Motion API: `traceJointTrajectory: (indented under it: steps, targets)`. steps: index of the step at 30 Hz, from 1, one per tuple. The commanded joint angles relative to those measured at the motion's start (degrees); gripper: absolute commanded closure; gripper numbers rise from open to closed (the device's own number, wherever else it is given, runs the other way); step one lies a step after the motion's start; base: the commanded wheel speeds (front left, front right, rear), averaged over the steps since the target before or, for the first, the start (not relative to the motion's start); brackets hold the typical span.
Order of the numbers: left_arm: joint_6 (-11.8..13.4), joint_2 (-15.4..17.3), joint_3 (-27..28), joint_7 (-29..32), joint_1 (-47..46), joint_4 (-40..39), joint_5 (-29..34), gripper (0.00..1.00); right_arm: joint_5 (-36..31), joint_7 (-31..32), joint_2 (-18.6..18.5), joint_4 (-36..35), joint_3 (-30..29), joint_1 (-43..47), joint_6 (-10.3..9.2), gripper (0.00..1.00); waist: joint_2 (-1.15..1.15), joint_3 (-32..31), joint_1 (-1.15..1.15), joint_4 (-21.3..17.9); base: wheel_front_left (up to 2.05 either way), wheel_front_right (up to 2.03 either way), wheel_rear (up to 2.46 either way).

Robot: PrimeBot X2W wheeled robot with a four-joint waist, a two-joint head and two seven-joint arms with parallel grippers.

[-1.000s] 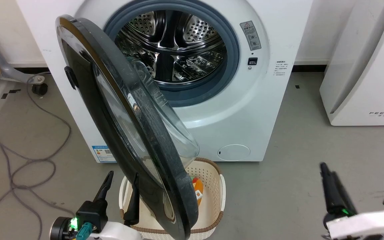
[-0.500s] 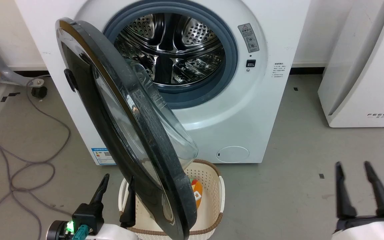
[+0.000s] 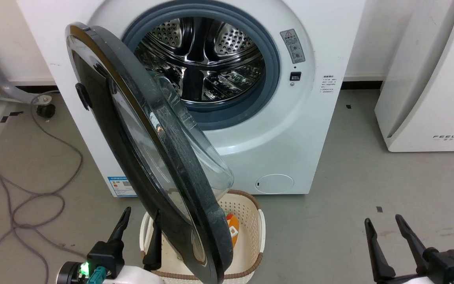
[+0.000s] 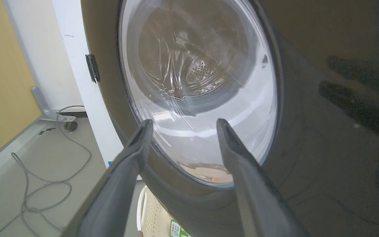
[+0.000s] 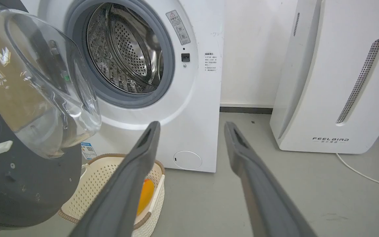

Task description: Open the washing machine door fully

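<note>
Beside left claw (image 3: 143,212), door (image 3: 152,157) half-open

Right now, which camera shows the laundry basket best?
Right wrist view: most of the basket shows, with one finger crossing it. In the head view the door covers its middle; the left wrist view catches a sliver under the door.

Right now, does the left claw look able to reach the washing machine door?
Probably yes. The left claw is open and sits close to the glossy outer face of the door, with nothing showing between them in the left wrist view.
</note>
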Motion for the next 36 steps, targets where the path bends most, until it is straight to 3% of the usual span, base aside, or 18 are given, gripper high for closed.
traceJointTrajectory:
  steps: [1,4,6,21,29,36]
  targets:
    - [-0.17,0.06,-0.01,-0.30,0.72,0.20,0.10,0.00,0.26,-0.41,0.22,0.31,0.13,-0.48,0.28,0.00,0.00,0.00,0.00,-0.01,0.00,0.00,0.00]
    - [-0.22,0.06,-0.13,-0.30,0.74,0.41,-0.02,0.03,0.27,-0.59,0.22,0.72,0.20,-0.87,0.28,0.00,0.00,-0.02,0.00,0.02,0.00,0.00,0.00]
    - [-0.30,0.06,-0.18,-0.30,0.69,0.57,-0.15,1.00,0.44,-0.70,0.22,0.93,0.20,-1.01,0.28,0.00,0.00,-0.04,0.00,0.04,0.00,0.00,0.00]
    - [0.42,0.06,1.03,-0.31,-0.06,-3.53,-2.71,1.00,1.46,-0.68,0.22,1.88,0.09,-1.55,0.28,0.00,0.00,0.01,0.00,0.29,0.00,0.00,0.00]
    - [1.37,0.14,3.38,-0.31,-1.89,-14.52,-1.18,1.00,1.58,-1.01,0.22,2.30,-0.09,-1.76,0.28,0.00,0.00,0.02,0.00,0.51,0.00,0.00,0.00]
    - [1.18,0.18,3.66,-0.31,-5.51,-29.50,0.04,1.00,1.50,-1.34,0.22,2.56,-0.23,-1.93,0.28,0.00,0.00,0.11,0.00,0.75,0.00,0.00,0.00]
